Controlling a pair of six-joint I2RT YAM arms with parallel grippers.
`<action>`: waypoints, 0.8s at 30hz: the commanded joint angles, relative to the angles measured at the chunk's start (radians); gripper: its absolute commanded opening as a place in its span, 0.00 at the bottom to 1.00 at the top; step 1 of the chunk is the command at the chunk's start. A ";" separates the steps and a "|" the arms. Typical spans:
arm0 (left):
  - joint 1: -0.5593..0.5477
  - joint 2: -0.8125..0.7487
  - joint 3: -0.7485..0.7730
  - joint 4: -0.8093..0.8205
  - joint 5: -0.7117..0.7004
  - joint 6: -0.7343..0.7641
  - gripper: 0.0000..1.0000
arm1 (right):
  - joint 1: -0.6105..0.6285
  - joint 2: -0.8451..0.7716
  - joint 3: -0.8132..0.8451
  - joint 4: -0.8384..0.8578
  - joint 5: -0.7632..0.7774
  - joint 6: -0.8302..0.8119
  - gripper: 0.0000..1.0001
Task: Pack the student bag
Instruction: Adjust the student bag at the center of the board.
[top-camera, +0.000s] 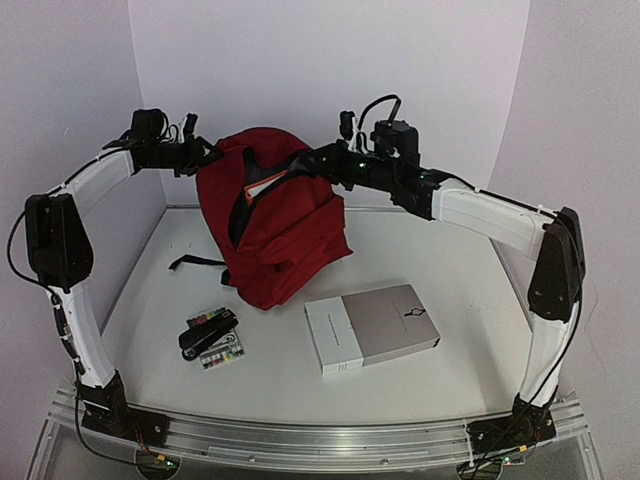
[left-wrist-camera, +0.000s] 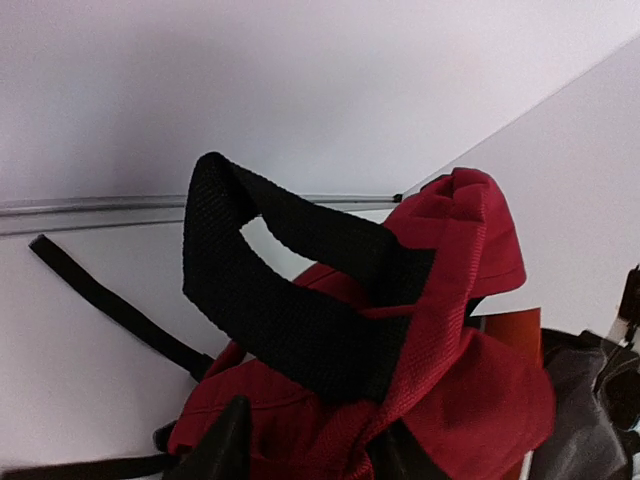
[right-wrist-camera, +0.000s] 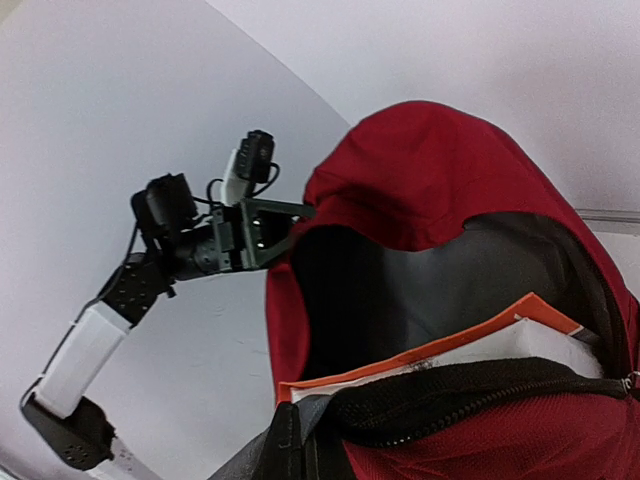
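Student bag (top-camera: 280, 230) upright; L gripper (top-camera: 208, 153) at its top; R gripper (top-camera: 312, 163) at opening

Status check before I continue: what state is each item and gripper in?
student bag: upright, top unzipped and open.
orange-edged pad: inside the bag, upper edge showing.
grey book: closed, lying flat outside the bag.
black tool: lying outside the bag, unpacked.
left gripper: fingers astride the bag's top fabric; grip unclear.
right gripper: shut on the bag's zipper edge.
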 joint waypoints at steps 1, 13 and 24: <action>-0.088 -0.102 -0.007 -0.009 -0.073 0.186 0.71 | 0.026 -0.080 0.025 -0.113 0.267 -0.136 0.00; -0.435 -0.479 -0.250 0.054 -0.287 0.406 1.00 | 0.067 -0.059 0.102 -0.138 0.366 -0.136 0.00; -0.585 -0.359 -0.161 -0.117 -0.423 0.387 1.00 | 0.124 -0.047 0.158 -0.139 0.517 -0.129 0.00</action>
